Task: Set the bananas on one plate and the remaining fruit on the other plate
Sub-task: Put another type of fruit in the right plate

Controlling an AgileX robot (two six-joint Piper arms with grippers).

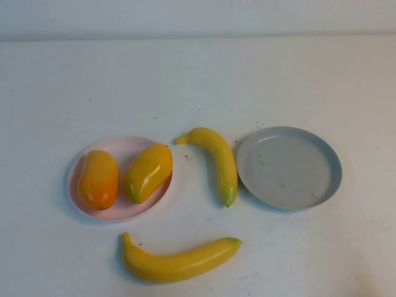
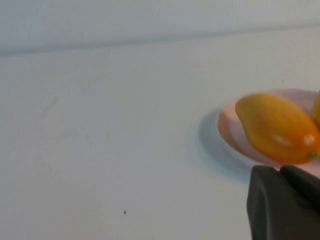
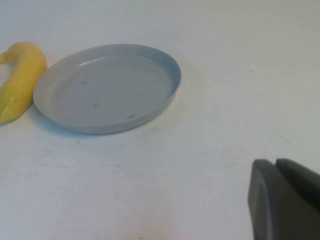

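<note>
Bright, flat, even light; white table (image 1: pixel 198 80) slightly washed out. Soft short shadows under pink plate (image 1: pixel 117 213) and bananas (image 1: pixel 179 263). Faint sheen on orange mango (image 2: pixel 277 127). Both wrist views soft, dark gripper bodies in the corners blurred

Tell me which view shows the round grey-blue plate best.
The right wrist view: the round grey-blue plate sits large in the upper left, whole and bare, with the right gripper low in the corner. The high view shows it whole but smaller; the left wrist view misses it, showing the pink plate and the left gripper.
</note>
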